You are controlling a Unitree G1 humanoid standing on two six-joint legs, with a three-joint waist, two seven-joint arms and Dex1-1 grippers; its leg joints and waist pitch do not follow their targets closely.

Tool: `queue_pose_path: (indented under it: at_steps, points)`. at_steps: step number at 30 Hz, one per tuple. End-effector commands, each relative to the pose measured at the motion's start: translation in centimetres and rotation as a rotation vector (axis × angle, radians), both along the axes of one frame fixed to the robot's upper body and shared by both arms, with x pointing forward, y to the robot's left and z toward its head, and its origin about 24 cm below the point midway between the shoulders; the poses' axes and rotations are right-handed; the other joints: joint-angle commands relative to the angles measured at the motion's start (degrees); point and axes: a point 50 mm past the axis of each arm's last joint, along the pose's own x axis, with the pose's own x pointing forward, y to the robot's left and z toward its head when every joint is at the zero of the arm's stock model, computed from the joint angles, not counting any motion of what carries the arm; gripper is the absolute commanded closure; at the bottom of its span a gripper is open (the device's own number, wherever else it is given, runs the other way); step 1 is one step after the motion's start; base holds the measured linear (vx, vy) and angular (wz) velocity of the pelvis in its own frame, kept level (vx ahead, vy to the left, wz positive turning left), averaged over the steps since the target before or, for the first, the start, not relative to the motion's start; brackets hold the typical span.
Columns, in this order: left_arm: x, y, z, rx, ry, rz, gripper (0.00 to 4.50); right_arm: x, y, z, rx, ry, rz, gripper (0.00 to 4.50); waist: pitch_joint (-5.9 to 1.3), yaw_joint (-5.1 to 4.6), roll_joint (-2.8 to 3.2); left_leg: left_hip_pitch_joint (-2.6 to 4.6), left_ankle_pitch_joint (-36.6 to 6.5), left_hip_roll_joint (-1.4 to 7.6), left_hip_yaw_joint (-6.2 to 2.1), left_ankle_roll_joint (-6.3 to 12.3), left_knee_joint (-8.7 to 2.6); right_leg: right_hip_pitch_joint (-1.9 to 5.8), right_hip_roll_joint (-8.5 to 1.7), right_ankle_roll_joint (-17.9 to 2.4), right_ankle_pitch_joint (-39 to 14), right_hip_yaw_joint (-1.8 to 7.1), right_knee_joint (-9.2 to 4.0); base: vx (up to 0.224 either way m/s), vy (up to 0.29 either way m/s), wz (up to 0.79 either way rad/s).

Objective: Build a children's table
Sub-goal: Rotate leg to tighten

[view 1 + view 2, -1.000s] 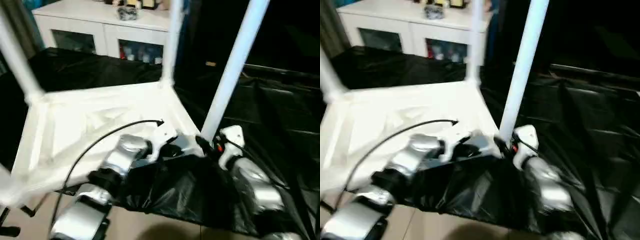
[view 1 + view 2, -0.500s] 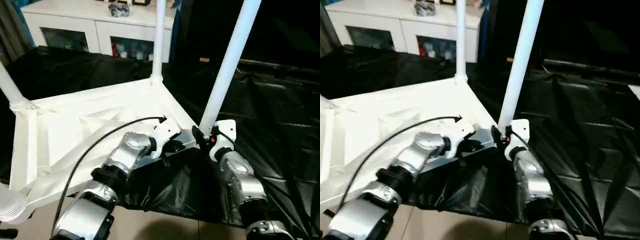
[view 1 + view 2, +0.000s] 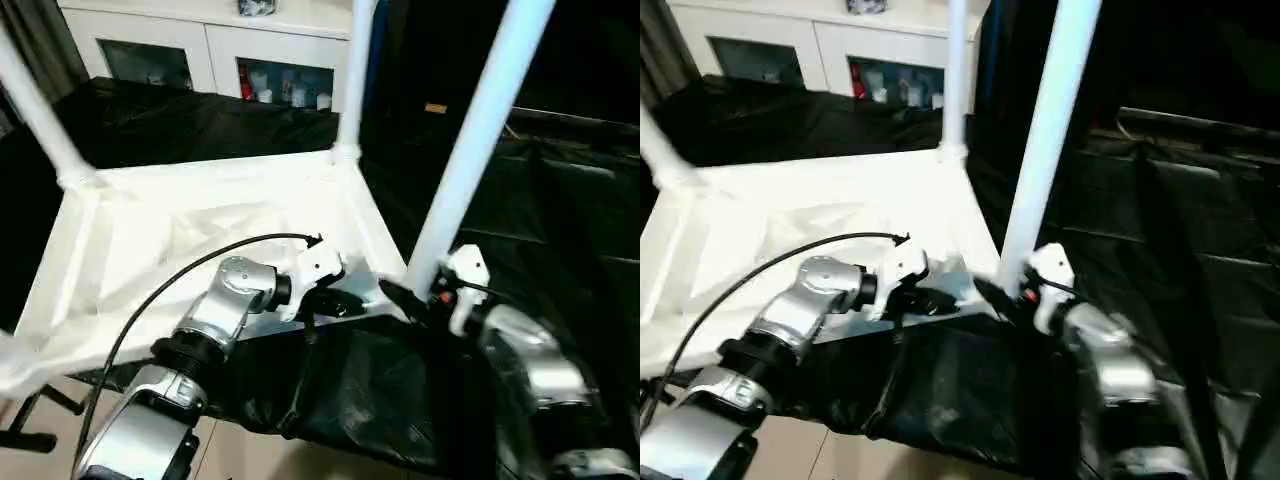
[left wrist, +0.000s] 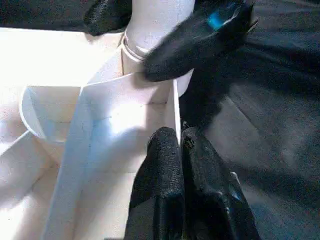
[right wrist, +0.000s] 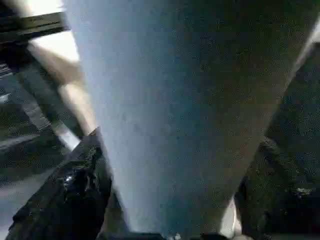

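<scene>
Right end effector point(image 3: 412, 300) spread wide around the foot of the near leg point(image 3: 470, 150), fingers point(image 5: 75, 185) either side of the tube, apparently not clamped. Left end effector point(image 4: 181, 150) pinched shut, tips against the rim of the upturned tabletop point(image 3: 180, 250) beside that corner socket. Tabletop lying ribs-up on a black-draped desk point(image 3: 560, 230), legs pointing up. Likely light, stiff, slick plastic; best gripped low on the leg, near the socket.
</scene>
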Motion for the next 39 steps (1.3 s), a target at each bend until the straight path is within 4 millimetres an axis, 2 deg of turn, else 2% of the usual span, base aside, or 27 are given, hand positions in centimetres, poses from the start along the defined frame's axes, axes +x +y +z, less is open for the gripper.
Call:
queue_pose_path:
  at_steps: [1,2,4,7,13,18,20,22,23,25,29,30,33,38,39]
  points:
    - [-0.7,0.0,-0.7,0.016,0.046,-0.064,4.5,-0.2,0.1,0.5,0.011,0.007,0.075,1.05,-2.22,-0.09,-0.6,0.02,-6.0,1.29,0.37,8.81,-2.71,3.21,-2.2,-17.5,2.9,1.56,-2.53,0.0,0.0,0.0]
    - [-0.7,0.2,-0.6,0.02,0.046,-0.071,4.5,-0.2,0.0,0.7,0.012,0.005,0.102,1.27,-2.15,-0.14,-0.58,0.05,-7.1,1.29,0.34,8.26,-2.81,3.16,-2.16,-17.4,1.3,1.52,-2.66,0.0,0.0,0.0]
    - [-0.7,0.6,-0.5,0.028,0.038,-0.088,4.5,-0.2,-0.1,1.0,0.009,0.005,0.144,1.4,-1.89,-0.17,-0.52,0.2,-11.1,1.43,0.33,6.09,-3.07,2.96,-2.19,-16.9,-4.0,1.67,-3.1,0.0,0.0,0.0]
    - [-0.6,0.8,-0.4,0.034,0.036,-0.098,4.5,-0.1,-0.2,1.1,-0.002,0.01,0.17,1.57,-1.83,-0.05,-0.49,0.21,-11.3,1.35,0.4,4.77,-3.05,2.92,-2.21,-16.5,-4.8,1.78,-3.06,0.0,0.0,0.0]
    - [-0.6,1.0,-0.3,0.038,0.054,-0.108,4.5,-0.3,0.1,1.1,0.01,0.039,0.216,2.12,-2.08,0.34,-0.56,0.07,-6.3,1.2,0.56,6.15,-2.5,3.24,-2.05,-17.6,2.0,1.68,-2.18,0.0,0.0,0.0]
    - [-0.4,0.7,-0.7,0.029,0.075,-0.04,4.5,-0.9,0.9,-0.2,0.03,0.081,0.156,2.38,-2.03,0.65,-0.38,0.11,-6.1,1.24,0.58,6.34,-2.46,3.22,-2.09,-17.8,2.3,1.63,-2.15,0.0,0.0,0.0]
    - [-0.1,0.3,-1.0,0.037,0.062,0.024,4.5,-0.7,1.2,-0.9,0.024,0.074,0.047,2.41,-1.8,0.49,-0.41,0.12,-7.7,1.26,0.49,5.54,-2.75,3.02,-2.23,-17.2,-0.6,1.68,-2.49,0.0,0.0,0.0]
    - [0.2,-0.4,-1.3,0.041,0.052,0.106,4.5,-0.2,1.4,-1.8,0.017,0.073,-0.117,2.43,-1.38,-0.08,-0.59,0.29,-13.0,1.17,0.27,2.54,-3.35,2.72,-2.4,-14.6,-11.8,1.69,-3.57,-0.027,0.001,-0.01]
    - [0.2,-0.5,-1.4,0.041,0.05,0.113,4.5,-0.1,1.5,-1.8,0.018,0.075,-0.127,2.45,-1.3,-0.11,-0.63,0.46,-13.9,1.11,0.23,1.88,-3.42,2.57,-2.42,-13.8,-14.4,1.73,-3.92,0.0,0.0,0.0]
    - [0.5,-1.9,-1.6,0.035,0.038,0.192,4.5,0.4,2.0,-2.7,0.039,0.09,-0.3,2.49,-1.17,-0.23,-0.66,0.62,-16.3,1.17,0.01,0.46,-3.71,2.19,-2.44,-11.5,-20.0,1.84,-4.6,0.0,0.0,0.0]
    - [0.4,-4.1,-1.7,0.007,0.039,0.255,4.5,0.9,3.3,-3.5,0.042,0.098,-0.463,2.51,-1.19,-0.59,-0.35,0.28,-17.4,1.04,-0.35,-0.87,-4.11,2.09,-2.27,-9.6,-21.1,1.78,-4.76,0.0,0.0,0.0]
    - [0.4,-4.6,-1.7,0.004,0.034,0.272,4.5,1.1,3.8,-3.6,0.049,0.101,-0.494,2.51,-1.26,-0.71,-0.55,0.31,-18.1,0.91,-0.37,-0.96,-4.11,2.09,-2.13,-9.1,-21.2,1.68,-4.88,0.0,0.0,0.0]
    - [0.1,-6.8,-1.7,-0.01,0.025,0.29,4.5,2.0,6.8,-3.2,0.113,0.109,-0.597,2.51,-1.18,-0.87,-0.45,0.51,-19.8,0.83,-0.35,-0.9,-4.14,1.61,-2.19,-8.7,-22.5,1.79,-5.25,0.0,0.0,0.0]
    - [-0.3,-7.6,-1.8,0.002,0.018,0.251,4.5,2.6,8.7,-2.8,0.103,0.083,-0.619,2.51,-1.35,-1.13,-0.49,0.36,-20.9,0.77,-0.58,-1.11,-4.31,1.64,-2.04,-7.8,-21.8,1.64,-5.23,0.0,0.0,0.0]
    - [-0.4,-7.4,-1.8,0.006,0.023,0.239,4.5,2.7,8.9,-2.4,0.136,0.066,-0.593,2.16,-1.38,-1.26,-0.67,0.25,-20.8,0.79,-0.56,-0.87,-4.33,1.75,-2.01,-7.8,-21.1,1.61,-5.23,0.0,0.0,0.0]
